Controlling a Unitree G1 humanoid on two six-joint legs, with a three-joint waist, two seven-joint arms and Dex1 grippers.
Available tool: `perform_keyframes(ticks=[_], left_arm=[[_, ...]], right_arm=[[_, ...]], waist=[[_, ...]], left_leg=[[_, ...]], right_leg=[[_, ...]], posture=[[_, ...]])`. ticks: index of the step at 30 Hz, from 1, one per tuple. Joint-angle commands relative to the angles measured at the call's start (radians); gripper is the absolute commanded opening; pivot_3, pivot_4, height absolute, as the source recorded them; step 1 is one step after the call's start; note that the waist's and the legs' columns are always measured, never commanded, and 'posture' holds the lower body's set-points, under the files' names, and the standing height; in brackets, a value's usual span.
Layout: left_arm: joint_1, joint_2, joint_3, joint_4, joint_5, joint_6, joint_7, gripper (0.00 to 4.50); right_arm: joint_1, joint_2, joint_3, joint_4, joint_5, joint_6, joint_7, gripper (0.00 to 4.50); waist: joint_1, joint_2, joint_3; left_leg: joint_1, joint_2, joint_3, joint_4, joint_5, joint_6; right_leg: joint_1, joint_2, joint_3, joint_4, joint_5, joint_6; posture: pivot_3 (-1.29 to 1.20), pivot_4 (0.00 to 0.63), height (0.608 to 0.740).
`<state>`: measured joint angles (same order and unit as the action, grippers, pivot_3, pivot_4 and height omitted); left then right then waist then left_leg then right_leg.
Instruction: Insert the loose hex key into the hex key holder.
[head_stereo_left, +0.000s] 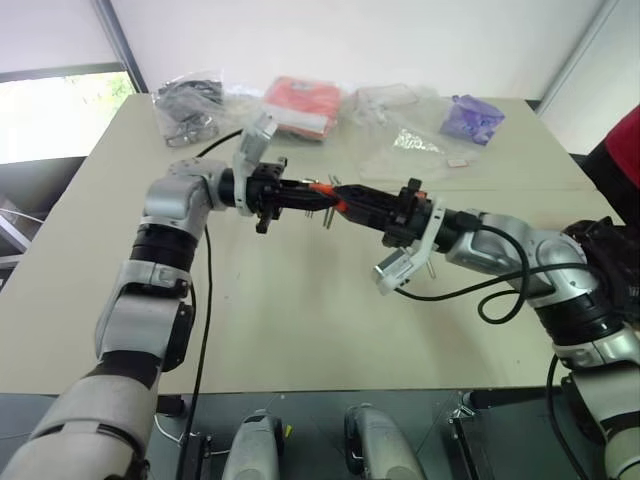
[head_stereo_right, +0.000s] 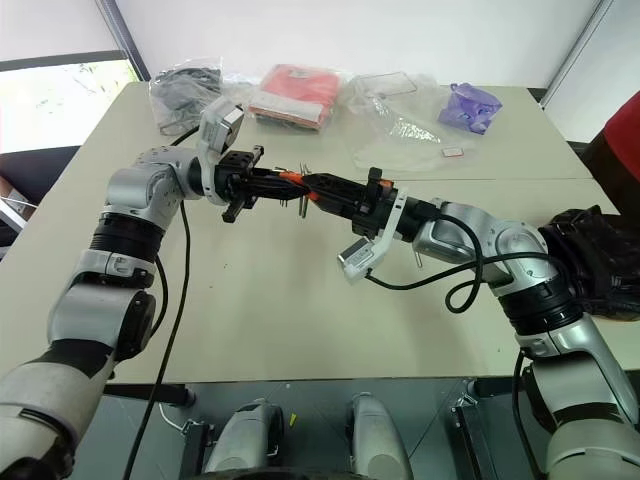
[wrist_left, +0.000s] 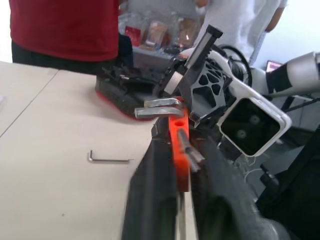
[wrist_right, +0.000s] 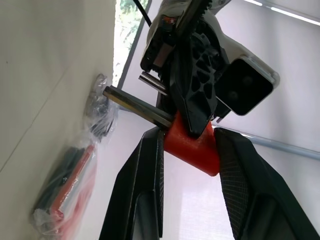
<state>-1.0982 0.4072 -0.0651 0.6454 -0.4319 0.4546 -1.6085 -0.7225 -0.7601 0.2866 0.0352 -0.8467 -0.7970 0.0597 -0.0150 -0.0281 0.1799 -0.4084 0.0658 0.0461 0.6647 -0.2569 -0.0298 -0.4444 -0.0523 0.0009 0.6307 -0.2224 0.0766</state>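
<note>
The hex key holder is an orange-red block with metal keys sticking out, held in the air above the middle of the table. My left gripper comes at it from the left and is shut on it; the block sits between its black fingers in the left wrist view. From the opposite side my right gripper clamps the same block between its fingers. The loose hex key, a thin L-shaped rod, lies flat on the table below the grippers, apart from both.
Along the far edge of the beige table lie a bag of black cables, a flat red packet, clear plastic bags and a purple bag. A person in a red top stands at the right.
</note>
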Motion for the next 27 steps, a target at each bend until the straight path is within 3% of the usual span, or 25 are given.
perform_keyframes(ticks=[1, 12, 13, 15, 18, 19, 24, 27], left_arm=[[-0.029, 0.011, 0.021, -0.023, -0.008, 0.003, 0.002, 0.03], [-0.004, 0.020, 0.029, -0.064, -0.013, 0.021, 0.027, 0.03], [-0.001, 0.022, 0.029, -0.070, -0.013, 0.024, 0.029, 0.00], [0.004, 0.024, 0.030, -0.080, -0.016, 0.030, 0.032, 0.00], [0.013, 0.033, 0.027, -0.094, -0.018, 0.035, 0.038, 0.00], [0.017, 0.036, 0.026, -0.099, -0.017, 0.036, 0.039, 0.00], [0.055, 0.081, 0.023, -0.114, 0.007, 0.018, 0.043, 0.00], [0.101, 0.108, 0.037, -0.135, 0.043, -0.075, 0.095, 0.00]], right_arm=[[-0.001, 0.003, -0.014, -0.057, 0.018, -0.046, -0.009, 0.97], [0.018, -0.002, -0.016, -0.034, 0.041, -0.071, 0.007, 0.97], [0.021, -0.001, -0.017, -0.029, 0.063, -0.069, 0.017, 1.99], [0.023, 0.000, -0.020, -0.024, 0.082, -0.067, 0.034, 2.72], [0.029, 0.000, -0.038, -0.027, 0.065, -0.074, 0.024, 4.20], [0.033, -0.001, -0.047, -0.031, 0.057, -0.074, 0.016, 4.42], [0.114, -0.067, -0.152, -0.080, 0.081, -0.031, 0.019, 4.42], [0.244, -0.076, -0.246, -0.125, 0.324, 0.199, 0.189, 4.42]], waist=[[0.000, 0.000, 0.000], [0.000, 0.000, 0.000], [0.000, 0.000, 0.000], [-0.001, 0.000, 0.000], [-0.001, 0.000, 0.000], [-0.001, 0.000, 0.000], [0.001, 0.000, 0.000], [0.004, 0.000, 0.000]], left_leg=[[0.000, 0.000, 0.000, 0.000, 0.000, 0.000], [0.000, 0.000, 0.000, 0.000, 0.000, 0.000], [0.000, 0.000, 0.000, 0.000, 0.000, 0.000], [0.000, 0.000, 0.000, 0.000, 0.000, 0.000], [0.000, 0.000, 0.000, 0.000, 0.000, 0.000], [0.000, 0.000, 0.000, 0.000, 0.000, 0.000], [0.000, 0.000, 0.000, 0.000, 0.000, 0.000], [0.000, 0.000, 0.000, 0.000, 0.000, 0.000]], right_leg=[[0.000, 0.000, 0.000, 0.000, 0.000, 0.000], [0.000, 0.000, 0.000, 0.000, 0.000, 0.000], [0.000, 0.000, 0.000, 0.000, 0.000, 0.000], [0.000, 0.000, 0.000, 0.000, 0.001, 0.002], [0.000, 0.000, 0.000, 0.000, 0.002, 0.003], [0.000, 0.000, 0.000, 0.000, 0.002, 0.003], [0.000, 0.000, 0.000, 0.000, 0.002, 0.003], [0.001, 0.000, 0.000, 0.000, 0.002, 0.003]], posture=[[0.00, 0.150, 0.739], [0.00, 0.150, 0.739], [0.00, 0.150, 0.739], [0.00, 0.150, 0.739], [0.00, 0.150, 0.739], [0.00, 0.150, 0.739], [0.00, 0.150, 0.739], [0.00, 0.150, 0.739]])
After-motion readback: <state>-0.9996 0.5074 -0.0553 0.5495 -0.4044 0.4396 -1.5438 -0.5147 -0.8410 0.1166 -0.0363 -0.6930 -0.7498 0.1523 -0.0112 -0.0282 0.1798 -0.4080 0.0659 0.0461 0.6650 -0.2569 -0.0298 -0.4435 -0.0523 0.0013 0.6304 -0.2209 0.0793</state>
